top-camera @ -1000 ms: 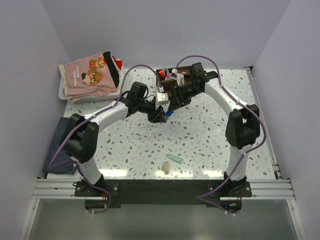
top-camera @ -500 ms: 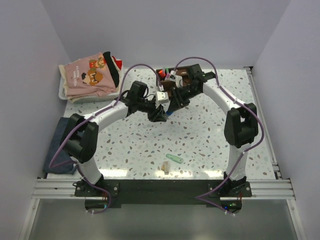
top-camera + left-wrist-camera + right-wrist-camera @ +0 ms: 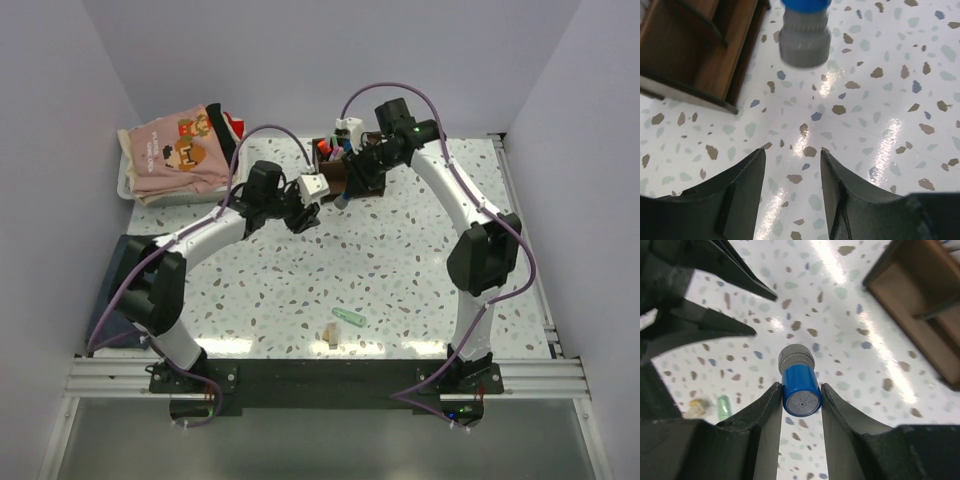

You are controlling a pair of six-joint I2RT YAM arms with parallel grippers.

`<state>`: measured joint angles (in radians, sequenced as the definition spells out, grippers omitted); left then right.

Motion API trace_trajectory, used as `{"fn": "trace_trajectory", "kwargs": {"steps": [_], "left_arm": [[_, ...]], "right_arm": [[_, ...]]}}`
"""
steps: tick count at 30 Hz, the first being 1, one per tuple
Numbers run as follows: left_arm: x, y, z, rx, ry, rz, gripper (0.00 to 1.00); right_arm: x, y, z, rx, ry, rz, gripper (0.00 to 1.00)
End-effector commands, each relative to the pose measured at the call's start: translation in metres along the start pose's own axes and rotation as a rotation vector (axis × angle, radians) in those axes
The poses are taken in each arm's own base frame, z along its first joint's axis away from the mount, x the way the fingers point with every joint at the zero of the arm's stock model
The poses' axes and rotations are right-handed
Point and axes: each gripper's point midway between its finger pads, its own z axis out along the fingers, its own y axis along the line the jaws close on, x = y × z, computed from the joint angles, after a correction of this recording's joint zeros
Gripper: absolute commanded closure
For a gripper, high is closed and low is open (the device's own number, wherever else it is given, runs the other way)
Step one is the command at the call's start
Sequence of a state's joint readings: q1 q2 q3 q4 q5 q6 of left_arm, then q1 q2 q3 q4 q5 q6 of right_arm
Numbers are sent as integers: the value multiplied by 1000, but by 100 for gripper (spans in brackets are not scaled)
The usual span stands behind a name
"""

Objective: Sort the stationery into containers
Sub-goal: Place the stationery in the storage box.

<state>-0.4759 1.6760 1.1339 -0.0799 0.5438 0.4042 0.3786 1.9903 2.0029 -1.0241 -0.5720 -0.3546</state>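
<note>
Blue end toward the lens, the blue glue stick is pinched between the two fingers of the right gripper [image 3: 801, 388] at the centre of the right wrist view. Its grey cap points down at the speckled table [image 3: 855, 365]; this end-on grip is judged to keep it vertical for dropping into a compartment. The dark wooden organizer [image 3: 920, 295] lies at upper right, not yet under the glue stick. The mint green marker [image 3: 724, 406] lies at lower left.

Left wrist view: the left gripper [image 3: 791, 165] is spread, with only bare table between its fingers. The glue stick hangs at top centre, near the organizer corner at upper left.

Top external view: both grippers are beside the organizer at upper centre, the left one apart from the glue stick, probably to avoid collision. The marker and a beige piece [image 3: 332, 340] lie at lower centre, unsorted.
</note>
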Motion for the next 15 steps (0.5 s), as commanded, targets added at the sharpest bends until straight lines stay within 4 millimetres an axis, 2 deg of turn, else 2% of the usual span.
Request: {"fn": "trace_trajectory", "kwargs": {"steps": [1, 3, 5, 9, 14, 15], "left_arm": [[-14, 26, -20, -142, -38, 11, 47], [-11, 25, -22, -143, -34, 6, 47], [-18, 27, -22, -152, -62, 23, 47], [-20, 26, -22, -151, -77, 13, 47], [-17, 25, -21, -147, -74, 16, 47], [-16, 25, -20, -144, -72, 14, 47]], "right_arm": [[-15, -22, -39, 175, 13, -190, 100], [-16, -36, -43, 237, 27, -207, 100], [-22, -51, -48, 316, 34, -224, 100], [-29, -79, -47, 420, 55, -242, 100], [-35, -105, -41, 497, 73, -256, 100], [-42, -108, -46, 523, 65, -263, 100]]}}
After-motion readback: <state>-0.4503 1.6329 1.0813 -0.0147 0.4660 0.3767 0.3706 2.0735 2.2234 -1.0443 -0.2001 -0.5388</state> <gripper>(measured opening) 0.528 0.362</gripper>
